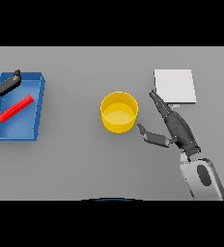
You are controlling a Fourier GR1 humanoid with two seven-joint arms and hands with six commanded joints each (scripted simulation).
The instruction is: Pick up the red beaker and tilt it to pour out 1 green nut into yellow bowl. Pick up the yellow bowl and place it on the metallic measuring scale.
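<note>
Right hand (177, 129), fingers spread and empty, sits just beside the yellow bowl (119, 112), not yet lifted toward the scale (175, 86); left hand (3, 86) open over the blue tray (39, 103).

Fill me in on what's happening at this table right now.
A humanoid robot works at a grey table. Its right hand is open, fingers straight and thumb spread, just right of the yellow bowl and not yet holding it. The white scale lies behind that hand, with nothing on it. The left hand hangs open at the far left over a blue tray, where a red beaker lies on its side.
</note>
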